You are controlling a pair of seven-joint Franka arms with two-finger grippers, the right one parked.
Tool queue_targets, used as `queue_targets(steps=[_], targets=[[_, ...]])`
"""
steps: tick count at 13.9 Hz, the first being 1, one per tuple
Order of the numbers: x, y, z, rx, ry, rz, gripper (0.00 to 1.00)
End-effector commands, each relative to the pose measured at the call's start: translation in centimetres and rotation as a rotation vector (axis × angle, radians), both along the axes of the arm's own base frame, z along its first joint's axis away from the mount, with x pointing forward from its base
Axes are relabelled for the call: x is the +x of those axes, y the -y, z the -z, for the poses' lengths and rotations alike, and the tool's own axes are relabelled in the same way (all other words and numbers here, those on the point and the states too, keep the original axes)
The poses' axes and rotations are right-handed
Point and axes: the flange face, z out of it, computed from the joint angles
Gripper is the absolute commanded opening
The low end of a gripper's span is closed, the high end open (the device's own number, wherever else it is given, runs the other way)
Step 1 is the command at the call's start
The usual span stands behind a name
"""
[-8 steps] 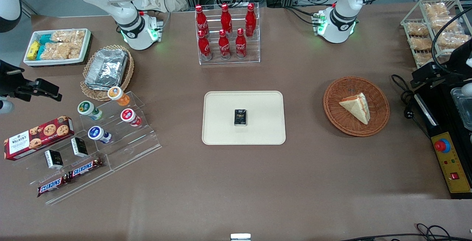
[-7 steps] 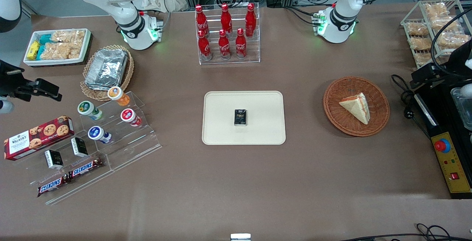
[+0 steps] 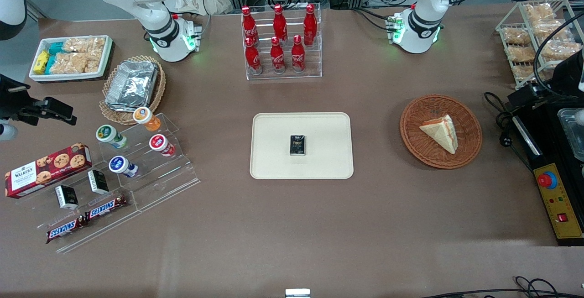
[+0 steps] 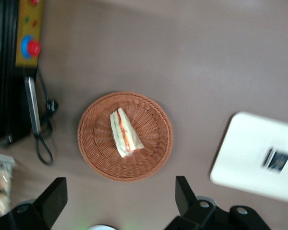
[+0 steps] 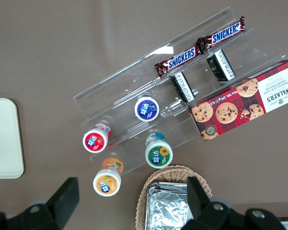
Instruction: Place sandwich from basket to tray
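The sandwich [image 3: 440,133] [image 4: 125,134], a pale bread wedge with red and green filling at its edge, lies in the round reddish-brown basket [image 3: 410,138] [image 4: 93,153]. The cream tray [image 3: 273,152] [image 4: 240,158] sits mid-table with a small black packet [image 3: 297,145] [image 4: 277,159] on it. My left gripper [image 3: 524,95] [image 4: 120,196] hangs high above the table, beside the basket toward the working arm's end. Its black fingers [image 4: 55,199] are spread wide, open, with nothing between them. The basket and sandwich lie below, just ahead of the fingertips.
A yellow control box with a red button [image 3: 557,197] and a black cable [image 3: 499,120] lie beside the basket. A wire rack of snacks [image 3: 538,33] stands at the working arm's end. A rack of red bottles [image 3: 280,42] stands farther from the camera than the tray.
My left gripper has stayed in place. Sandwich, basket and tray have not moved.
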Motion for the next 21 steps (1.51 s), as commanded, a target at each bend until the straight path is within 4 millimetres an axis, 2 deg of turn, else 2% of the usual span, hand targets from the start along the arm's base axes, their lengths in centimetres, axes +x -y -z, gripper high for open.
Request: queue_targets(steps=[1,2,4,8,14,19,21], targets=[[-0.4,0.6,1.6,0.006,-0.034,-0.172,1.00],[-0.8,0.8,1.6,0.002,-0.009,-0.198,1.00],[-2.1,0.6,3.6,-0.013,0.013,-0.283,1.00],[-4.8,0.8,10.7,-0.027,0.045,-0.423,1.00],[-6.3,1.4,20.2,-0.020,0.037,-0.554,1.00],[-6.4,1.1,25.7,0.010,-0.011,-0.612,1.00],[-7.3,0.5,27.6,0.013,-0.019,-0.627,1.00]])
